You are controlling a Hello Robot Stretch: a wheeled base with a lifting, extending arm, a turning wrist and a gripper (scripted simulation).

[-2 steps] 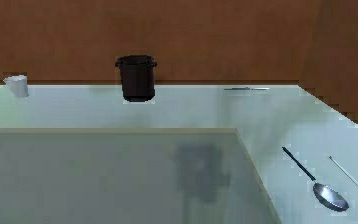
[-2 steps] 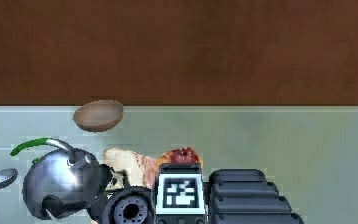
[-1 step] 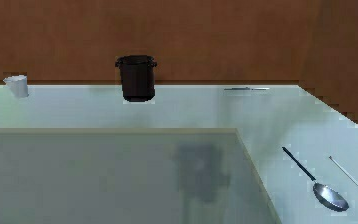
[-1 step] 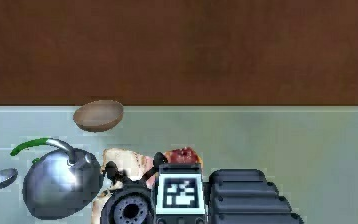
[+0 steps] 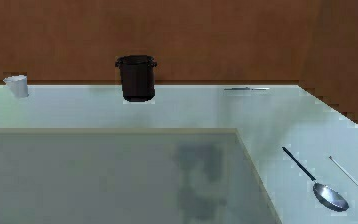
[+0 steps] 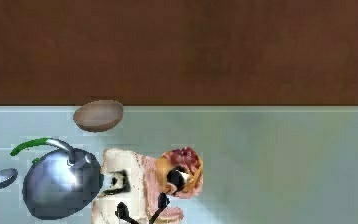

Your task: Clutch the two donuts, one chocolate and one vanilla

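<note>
Place: a home kitchen.
Counter: a pale grey-green counter [image 5: 187, 105] runs along a brown wall [image 5: 187, 30] and turns a corner at the forward view's right, as a fitted kitchen run does.
Utensils: a long-handled metal spoon [image 5: 316, 181] lies on the counter's right stretch, with a thin utensil [image 5: 349, 172] just beside it.
Vessels: a dark pot [image 5: 136, 77] and a small white cup [image 5: 17, 86] stand at the back, near the wall.
Cookware: in the arm side view, a shiny metal kettle [image 6: 59, 182] with a green handle sits near a brown bowl [image 6: 98, 115].
Food: a pink and brown pastry [image 6: 187, 158] lies on the counter near the kettle.
</note>
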